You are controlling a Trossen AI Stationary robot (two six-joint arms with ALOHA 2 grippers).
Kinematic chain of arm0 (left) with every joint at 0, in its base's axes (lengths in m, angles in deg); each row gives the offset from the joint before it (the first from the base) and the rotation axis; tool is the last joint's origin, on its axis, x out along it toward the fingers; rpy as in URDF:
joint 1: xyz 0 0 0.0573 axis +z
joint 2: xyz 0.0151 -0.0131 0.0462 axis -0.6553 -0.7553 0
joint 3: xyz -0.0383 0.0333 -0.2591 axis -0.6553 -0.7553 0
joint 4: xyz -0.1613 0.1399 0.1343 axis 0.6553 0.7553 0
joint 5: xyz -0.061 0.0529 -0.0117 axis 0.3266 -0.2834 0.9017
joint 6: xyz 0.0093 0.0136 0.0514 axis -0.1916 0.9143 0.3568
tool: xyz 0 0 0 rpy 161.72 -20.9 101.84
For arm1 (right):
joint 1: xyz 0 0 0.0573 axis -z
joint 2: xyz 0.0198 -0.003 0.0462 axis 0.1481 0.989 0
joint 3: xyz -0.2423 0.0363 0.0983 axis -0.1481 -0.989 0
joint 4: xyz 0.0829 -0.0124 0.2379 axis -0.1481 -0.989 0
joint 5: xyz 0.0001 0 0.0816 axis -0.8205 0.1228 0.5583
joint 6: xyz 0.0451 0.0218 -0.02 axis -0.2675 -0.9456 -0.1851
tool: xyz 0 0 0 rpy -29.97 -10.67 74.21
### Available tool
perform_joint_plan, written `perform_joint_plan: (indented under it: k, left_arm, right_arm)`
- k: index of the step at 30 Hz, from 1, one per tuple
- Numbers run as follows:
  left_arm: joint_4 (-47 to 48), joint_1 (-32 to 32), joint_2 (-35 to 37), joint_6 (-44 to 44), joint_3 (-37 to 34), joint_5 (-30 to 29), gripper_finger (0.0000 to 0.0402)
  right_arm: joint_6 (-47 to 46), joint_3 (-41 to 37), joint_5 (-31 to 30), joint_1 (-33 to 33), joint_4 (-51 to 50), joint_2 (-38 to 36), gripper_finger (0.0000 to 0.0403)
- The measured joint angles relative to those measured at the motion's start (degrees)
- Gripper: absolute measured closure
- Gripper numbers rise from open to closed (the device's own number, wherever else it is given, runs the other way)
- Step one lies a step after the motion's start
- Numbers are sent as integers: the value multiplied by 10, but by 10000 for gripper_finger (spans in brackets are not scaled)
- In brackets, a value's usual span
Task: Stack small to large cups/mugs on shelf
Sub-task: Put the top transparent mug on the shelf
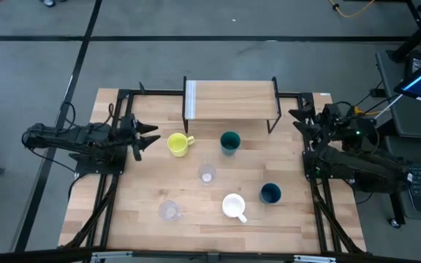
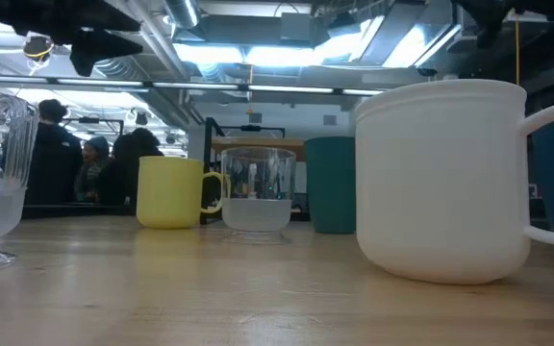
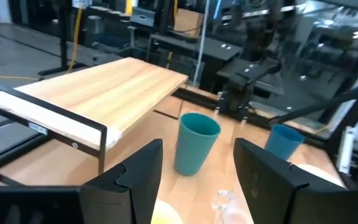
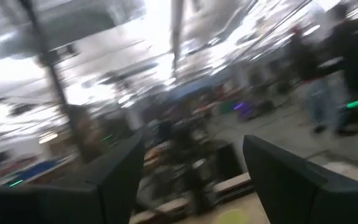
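The shelf [image 1: 232, 101] stands at the table's far middle with nothing on it. In front of it stand the yellow mug [image 1: 178, 144], teal-green cup [image 1: 229, 142], a clear glass [image 1: 207, 174], a second clear glass [image 1: 169, 210], the white mug [image 1: 234, 206] and the dark blue cup [image 1: 270, 193], each upright on its base. My left gripper [image 1: 149, 136] hovers open just left of the yellow mug; its wrist view shows the teal cup [image 3: 194, 143] ahead between the fingers. My right gripper [image 1: 298, 118] is open above the table's right side, beside the shelf's right end.
Black frame bars [image 1: 115, 183] run along the table's left and right sides under both arms. People [image 2: 56, 144] stand in the room beyond the far edge. Bare wood [image 1: 130, 175] lies between the cups and the left arm.
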Motion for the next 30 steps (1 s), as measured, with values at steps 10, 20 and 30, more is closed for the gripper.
perform_joint_plan:
  k: [10,20,30]
  left_arm:
    - [3,0,-101,-37,14,-7,209]
    - [12,5,-160,-62,73,-26,209]
    - [59,3,-184,-63,176,-30,209]
  right_arm:
    - [-45,38,173,-23,0,85,128]
    - [58,87,154,-23,-64,128,128]
    - [159,146,92,-23,-179,231,128]
